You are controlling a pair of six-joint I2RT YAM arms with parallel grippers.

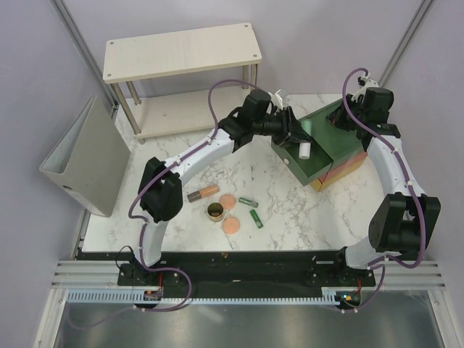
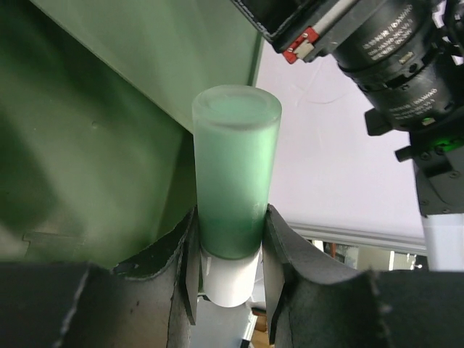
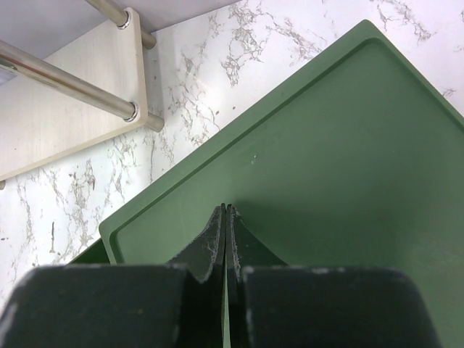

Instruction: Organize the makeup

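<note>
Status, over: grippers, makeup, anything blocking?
Left gripper shut on mint-green tube, at the drawer box. Right gripper shut, over the box top. Rest of makeup loose on table. No obstruction seen.

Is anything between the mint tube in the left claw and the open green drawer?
Nothing visible does. The left claw holds the mint tube over the open green drawer; the right claw, shut, is at the box top, clear of that path.
</note>
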